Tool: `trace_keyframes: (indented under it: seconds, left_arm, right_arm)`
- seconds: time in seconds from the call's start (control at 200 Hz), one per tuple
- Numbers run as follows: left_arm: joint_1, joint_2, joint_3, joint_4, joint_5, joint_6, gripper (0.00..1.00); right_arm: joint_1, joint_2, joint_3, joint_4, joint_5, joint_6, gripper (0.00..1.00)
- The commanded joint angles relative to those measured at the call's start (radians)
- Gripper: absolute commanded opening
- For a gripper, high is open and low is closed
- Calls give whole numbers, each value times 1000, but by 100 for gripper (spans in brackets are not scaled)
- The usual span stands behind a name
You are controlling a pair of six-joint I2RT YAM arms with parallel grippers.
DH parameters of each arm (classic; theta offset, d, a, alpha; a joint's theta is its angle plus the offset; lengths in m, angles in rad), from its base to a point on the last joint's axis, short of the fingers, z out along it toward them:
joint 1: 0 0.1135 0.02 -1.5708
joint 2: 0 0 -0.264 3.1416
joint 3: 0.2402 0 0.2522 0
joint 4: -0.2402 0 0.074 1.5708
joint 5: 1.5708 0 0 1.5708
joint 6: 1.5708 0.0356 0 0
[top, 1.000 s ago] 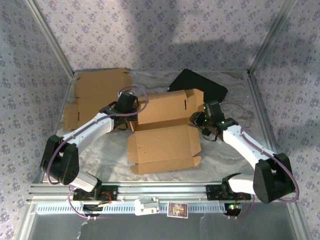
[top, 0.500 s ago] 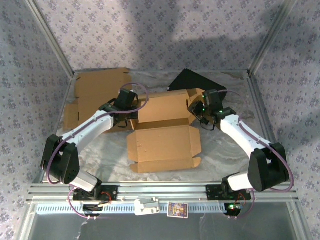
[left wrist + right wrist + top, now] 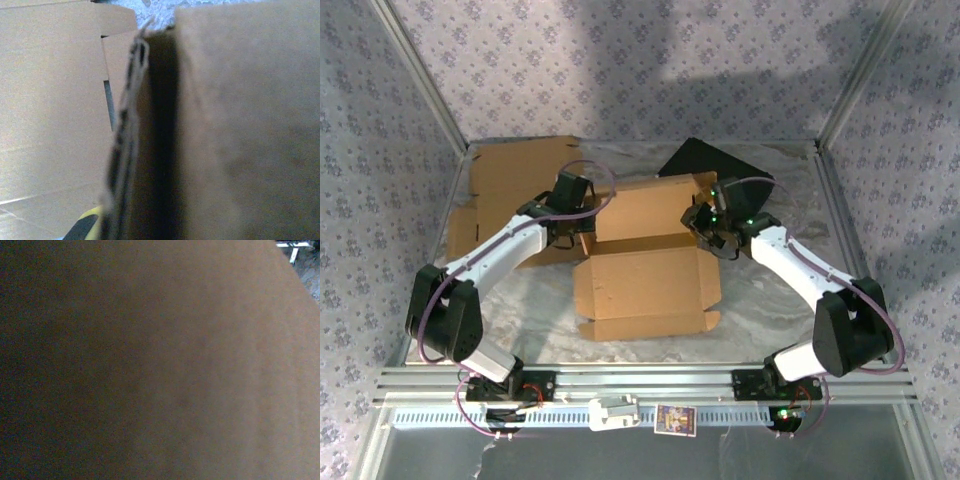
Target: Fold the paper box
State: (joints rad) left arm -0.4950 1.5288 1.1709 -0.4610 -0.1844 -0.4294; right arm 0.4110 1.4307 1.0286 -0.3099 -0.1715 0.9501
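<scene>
The brown paper box lies open in the middle of the table, its base flat and its back panel tilted up. My left gripper presses at the box's left side, where a raised side flap runs edge-on past one yellow-and-black fingertip. My right gripper is against the box's right rear corner. Brown cardboard sits so close to the right wrist camera that its fingers are hidden. Neither pair of jaws shows clearly.
A second flat cardboard blank lies at the back left under the left arm. A black flat sheet sits at the back right. A small card and a white part rest on the front rail.
The right gripper has moved toward the back and inward along the box's side. The right gripper shifted left onto the right rear corner, and the back panel now stands steeper.
</scene>
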Motion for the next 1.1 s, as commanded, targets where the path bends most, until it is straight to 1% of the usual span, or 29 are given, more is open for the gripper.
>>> trace_keyframes:
  seconds: [0.0, 0.07, 0.095, 0.135, 0.18, 0.26, 0.37, 0.46, 0.505, 0.575, 0.645, 0.715, 0.83, 0.949, 1.094]
  left_arm:
    - [20, 4, 65, -2, 46, 22, 0]
    - [41, 9, 85, -14, 77, 54, 0]
    - [53, 10, 93, -16, 95, 66, 0]
    - [80, 12, 104, -18, 145, 87, 0]
    - [121, 15, 115, -17, 230, 100, 0]
    - [195, 36, 140, -9, 400, 114, 0]
    - [255, 49, 155, 22, 504, 161, 0]
    - [292, 69, 182, 33, 599, 199, 0]
    - [305, 85, 200, 31, 640, 218, 0]
    - [326, 116, 230, 21, 708, 223, 0]
    - [341, 149, 261, 7, 769, 221, 0]
    - [350, 175, 285, -8, 796, 220, 0]
    - [350, 207, 315, -48, 792, 229, 0]
    - [350, 213, 319, -64, 781, 233, 0]
    - [351, 220, 331, -86, 773, 245, 0]
  right_arm:
    - [-15, -21, 94, -50, -26, -51, 41]
    - [-36, -48, 155, -105, -47, -99, 42]
    - [-46, -59, 206, -121, -58, -119, 42]
    - [-64, -77, 246, -143, -75, -153, 42]
    - [-91, -97, 285, -158, -108, -185, 42]
    - [-151, -133, 339, -148, -177, -224, 42]
    - [-252, -159, 383, -81, -271, -217, 42]
    - [-325, -135, 410, -40, -343, -210, 41]
    - [-356, -110, 413, -5, -398, -218, 39]
    - [-384, -60, 418, 72, -542, -241, 39]
    - [-381, 2, 469, 22, -650, -310, 39]
    - [-369, 41, 503, -37, -709, -402, 39]
    - [-358, 61, 525, -60, -768, -463, 43]
    - [-331, 48, 539, -53, -788, -479, 45]
    - [-278, 32, 562, -143, -776, -552, 46]
